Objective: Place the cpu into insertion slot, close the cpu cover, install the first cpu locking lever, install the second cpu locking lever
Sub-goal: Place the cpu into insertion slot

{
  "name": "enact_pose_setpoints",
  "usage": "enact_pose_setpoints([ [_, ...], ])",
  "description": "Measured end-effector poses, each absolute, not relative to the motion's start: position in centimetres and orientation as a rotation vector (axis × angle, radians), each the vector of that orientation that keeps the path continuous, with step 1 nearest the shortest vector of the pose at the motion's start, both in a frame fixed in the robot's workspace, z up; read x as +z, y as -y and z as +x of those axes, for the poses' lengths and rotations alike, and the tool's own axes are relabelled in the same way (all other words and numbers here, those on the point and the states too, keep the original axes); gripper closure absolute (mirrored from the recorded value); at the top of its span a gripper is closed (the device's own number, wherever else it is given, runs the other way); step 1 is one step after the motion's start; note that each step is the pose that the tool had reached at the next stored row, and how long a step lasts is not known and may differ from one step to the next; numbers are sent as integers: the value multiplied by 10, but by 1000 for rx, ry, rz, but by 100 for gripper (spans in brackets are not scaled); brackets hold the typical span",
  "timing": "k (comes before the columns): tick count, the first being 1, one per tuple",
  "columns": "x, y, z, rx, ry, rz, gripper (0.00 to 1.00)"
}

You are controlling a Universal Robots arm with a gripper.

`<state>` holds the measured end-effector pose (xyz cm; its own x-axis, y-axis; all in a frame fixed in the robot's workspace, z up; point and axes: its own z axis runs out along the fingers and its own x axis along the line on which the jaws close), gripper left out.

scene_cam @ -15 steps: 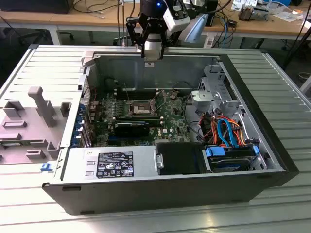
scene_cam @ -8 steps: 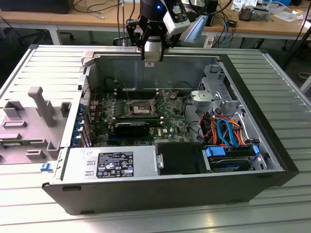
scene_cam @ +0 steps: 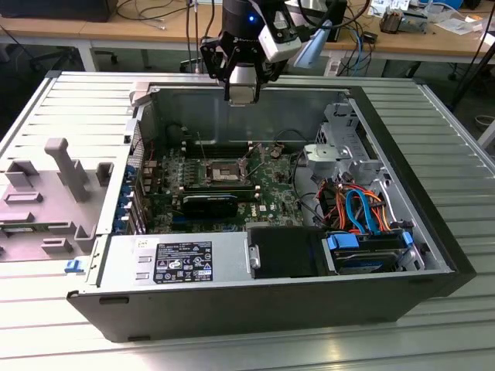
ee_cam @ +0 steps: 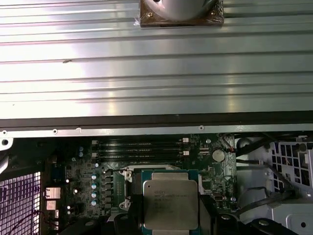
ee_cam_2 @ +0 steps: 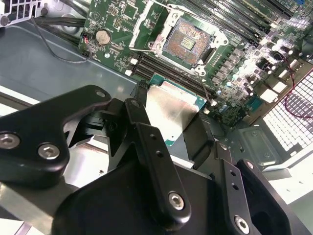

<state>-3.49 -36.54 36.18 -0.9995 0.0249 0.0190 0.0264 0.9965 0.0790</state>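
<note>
End effector point(scene_cam: 242, 93): clamped on the cpu point(ee_cam_2: 172, 111), one black finger pressing each of two opposite edges. In the exterior view it hangs over the far side of the open computer case point(scene_cam: 232, 309).
Cpu: held flat, with its dull metal top facing both wrist cameras. It is clear of the circuit board point(scene_cam: 272, 193) and touches nothing but the fingers.
Insertion slot point(ee_cam_2: 188, 41): we see its dark contact field bare inside the silvery rim, with nothing seated in it. It is well apart from the chip. The chip does not hang directly above it.
Step in hand: the first, as we judge it. The chip is being carried to the slot and is not yet placed. The later steps are not begun.
Next move calls for: squaring the chip's edges to the socket rim, keeping it level, and coming straight down with little force.
Risk: we think a tilted or offset landing could damage the contacts.
Worktop point(scene_cam: 441, 325): ribbed metal, carrying the case.
</note>
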Motion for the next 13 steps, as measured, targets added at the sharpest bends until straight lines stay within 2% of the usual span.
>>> enact_pose_setpoints([
  [13, 359, 368, -38, -124, 3121, -40, 46],
])
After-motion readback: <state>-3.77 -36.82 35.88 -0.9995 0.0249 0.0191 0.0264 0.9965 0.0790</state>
